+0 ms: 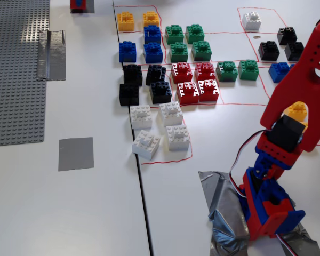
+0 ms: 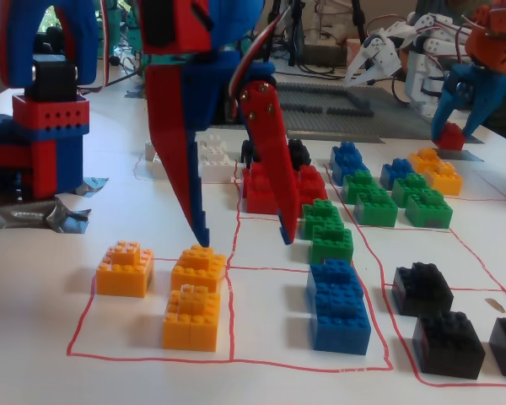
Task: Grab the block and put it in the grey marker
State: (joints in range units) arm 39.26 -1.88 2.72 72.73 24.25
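Observation:
In a fixed view my gripper (image 2: 246,239) hangs open and empty, tips down, just above the table. Its left fingertip (image 2: 201,228) is right over the rear one of two orange blocks (image 2: 199,268); whether it touches is unclear. Its right fingertip (image 2: 285,229) is beside a green block (image 2: 331,240). A third orange block (image 2: 125,267) sits to the left in the same red-lined cell. In the other fixed view only the red and blue arm (image 1: 301,90) shows, and the gripper is past the right edge. The grey marker (image 1: 76,153) is a flat grey square on the table at left.
Rows of blue (image 1: 152,52), green (image 1: 179,51), red (image 1: 188,92), black (image 1: 132,74) and white (image 1: 170,113) blocks fill red-lined cells. A grey baseplate (image 1: 16,69) lies far left. Another arm's gripper (image 2: 462,93) holds a red block (image 2: 449,135). My base (image 1: 269,208) is taped down.

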